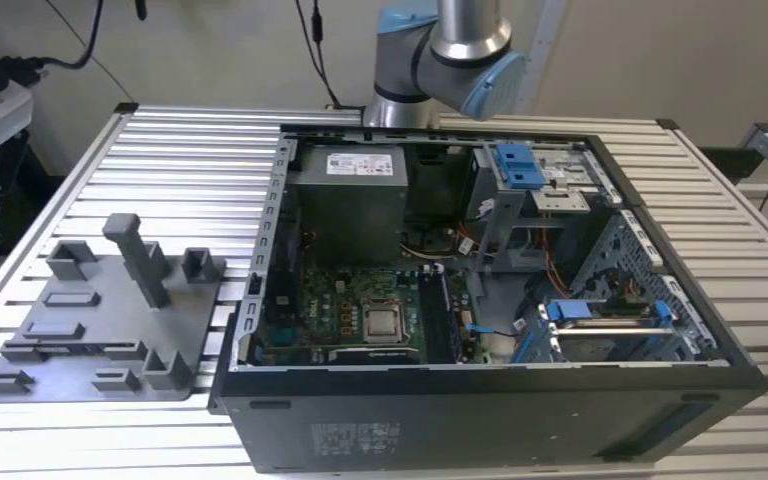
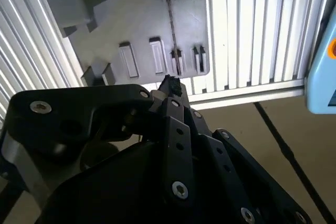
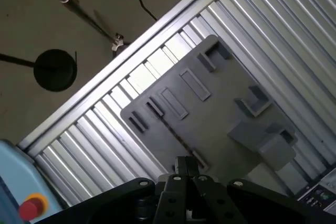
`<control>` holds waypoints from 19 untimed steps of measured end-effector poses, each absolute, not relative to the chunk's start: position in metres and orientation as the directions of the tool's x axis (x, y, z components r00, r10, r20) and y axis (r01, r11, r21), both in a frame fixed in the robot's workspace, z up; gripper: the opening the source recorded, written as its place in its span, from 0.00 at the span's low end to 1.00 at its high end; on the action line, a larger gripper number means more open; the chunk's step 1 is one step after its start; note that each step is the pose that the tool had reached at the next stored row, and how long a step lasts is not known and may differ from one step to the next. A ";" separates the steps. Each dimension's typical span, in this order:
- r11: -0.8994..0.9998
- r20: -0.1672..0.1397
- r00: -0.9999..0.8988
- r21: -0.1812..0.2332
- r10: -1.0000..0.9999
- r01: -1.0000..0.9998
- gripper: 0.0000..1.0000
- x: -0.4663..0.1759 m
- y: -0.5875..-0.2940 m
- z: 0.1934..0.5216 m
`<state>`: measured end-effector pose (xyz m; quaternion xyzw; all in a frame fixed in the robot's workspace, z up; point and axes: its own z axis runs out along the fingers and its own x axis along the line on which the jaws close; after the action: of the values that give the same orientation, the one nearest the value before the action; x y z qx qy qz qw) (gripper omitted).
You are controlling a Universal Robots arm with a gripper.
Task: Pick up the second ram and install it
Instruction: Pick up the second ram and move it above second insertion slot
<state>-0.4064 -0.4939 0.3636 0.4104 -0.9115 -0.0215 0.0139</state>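
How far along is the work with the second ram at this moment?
Done: nothing visible yet. In the second wrist view the second ram stands on its edge in the grey fixture plate, not picked up. In hand: nothing; the end effector is shut, empty and apart from it. Left: both the pick-up and the install in the open computer case.

desk (image 1: 184, 150): bare ribbed metal, satin sheen | fixture plate (image 1: 91, 328): smooth matt grey plastic | computer case (image 1: 491, 425): matt dark painted metal | arm (image 1: 471, 25): polished metal tube; glossy pale-blue caps | hand (image 2: 170, 83): matt black links; bright bolts
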 end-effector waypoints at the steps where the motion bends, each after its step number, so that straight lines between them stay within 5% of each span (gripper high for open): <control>1: 0.659 0.008 -0.659 0.051 -0.752 -0.751 0.11 -0.406 -0.494 0.364; 19: 0.549 -0.002 -0.550 0.054 -0.835 -0.834 0.11 -0.407 -0.494 0.361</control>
<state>-0.4068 -0.4935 0.3615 0.4741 -0.8801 -0.0240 0.0120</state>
